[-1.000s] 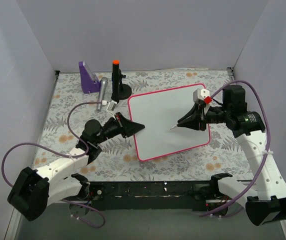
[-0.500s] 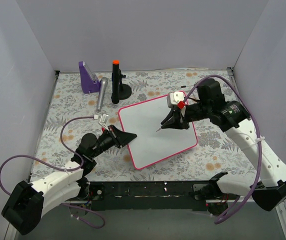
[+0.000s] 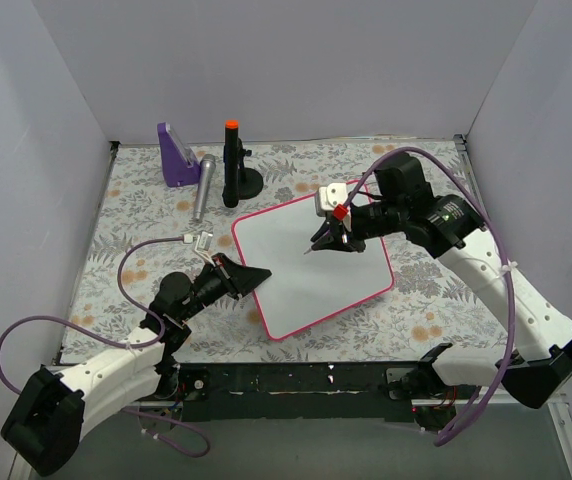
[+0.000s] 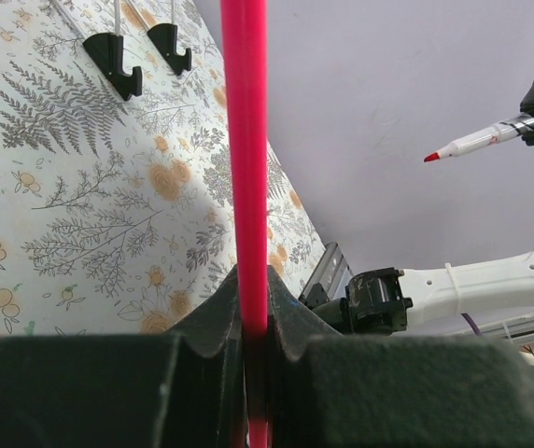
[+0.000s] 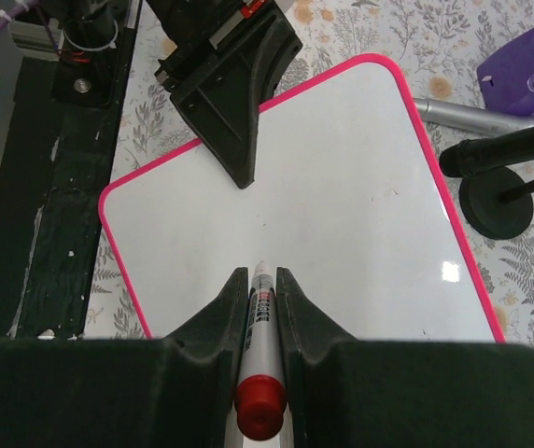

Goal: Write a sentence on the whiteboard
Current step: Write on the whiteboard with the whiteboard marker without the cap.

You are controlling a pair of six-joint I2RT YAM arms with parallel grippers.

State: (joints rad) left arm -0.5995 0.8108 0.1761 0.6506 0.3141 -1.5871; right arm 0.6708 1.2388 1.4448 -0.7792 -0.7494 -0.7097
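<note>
Whiteboard: the whiteboard (image 3: 316, 275) was held up in the air over the middle of the table (image 3: 136, 230), turned at an angle so that one corner pointed toward the arm bases.
Board surface: it showed as plain glossy white, with a small glare spot in the right wrist view.
Frame: the thin pink-red frame (image 4: 246, 140) ran all round the rounded corners.
Left fingers: the left fingers (image 4: 202, 327) were pinched tight on the board's left edge, and the frame ran straight up between them in the left wrist view.
Right fingers: the right fingers (image 5: 213, 327) were closed narrowly on a marker (image 5: 259, 303), held lengthwise between them.
Marker: its red tip pointed down over the upper middle of the board, and its red rear end faced the right wrist camera; whether the tip touched the surface could not be told.
Left arm: it reached in low from the near left.
Right arm: it arched in from the right, its wrist above the board's far right part.
Behind the board: a black stand with an orange top (image 3: 232, 160) stood just beyond the far corner.
Further left: a silver cylinder (image 3: 202, 188) lay on the table, and a purple wedge-shaped holder (image 3: 176, 155) stood at the back.
Table: it wore a floral cover.
</note>
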